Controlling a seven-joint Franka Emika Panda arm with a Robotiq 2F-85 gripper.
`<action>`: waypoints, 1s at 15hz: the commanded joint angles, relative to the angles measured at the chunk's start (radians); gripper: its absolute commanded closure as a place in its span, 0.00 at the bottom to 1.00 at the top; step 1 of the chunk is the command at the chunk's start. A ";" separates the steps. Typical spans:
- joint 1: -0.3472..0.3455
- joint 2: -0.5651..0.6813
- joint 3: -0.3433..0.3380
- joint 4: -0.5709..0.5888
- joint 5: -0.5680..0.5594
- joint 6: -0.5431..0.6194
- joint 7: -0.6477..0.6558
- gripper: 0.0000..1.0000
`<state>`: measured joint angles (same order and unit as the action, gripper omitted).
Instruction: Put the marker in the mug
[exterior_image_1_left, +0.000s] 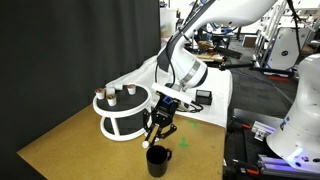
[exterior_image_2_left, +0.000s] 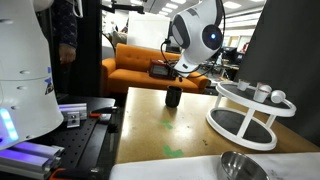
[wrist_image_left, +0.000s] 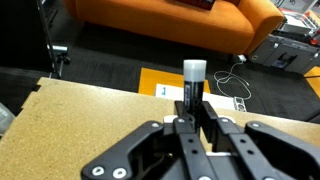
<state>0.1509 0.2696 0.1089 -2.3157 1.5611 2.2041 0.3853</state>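
Observation:
My gripper (wrist_image_left: 193, 108) is shut on the marker (wrist_image_left: 193, 74). The marker sticks out past the fingertips, with a dark barrel and a whitish end. In both exterior views the gripper (exterior_image_1_left: 153, 130) (exterior_image_2_left: 179, 72) hangs just above the black mug (exterior_image_1_left: 157, 160) (exterior_image_2_left: 173, 97), which stands upright on the wooden table near its edge. The mug is out of the wrist view. The marker is too small to make out clearly in the exterior views.
A round white-and-black rack (exterior_image_1_left: 122, 108) (exterior_image_2_left: 245, 112) with small objects on top stands beside the gripper. A small black box (exterior_image_1_left: 203, 97) lies behind it. A silver tin (exterior_image_2_left: 240, 166) sits near one camera. An orange couch (wrist_image_left: 180, 20) stands beyond the table edge.

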 joint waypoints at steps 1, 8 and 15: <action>-0.017 0.035 0.001 0.002 0.081 -0.086 -0.020 0.95; -0.021 0.117 -0.027 -0.012 0.203 -0.084 -0.043 0.95; -0.027 0.198 -0.045 0.005 0.228 -0.100 -0.024 0.56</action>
<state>0.1350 0.4522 0.0623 -2.3233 1.7717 2.1322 0.3595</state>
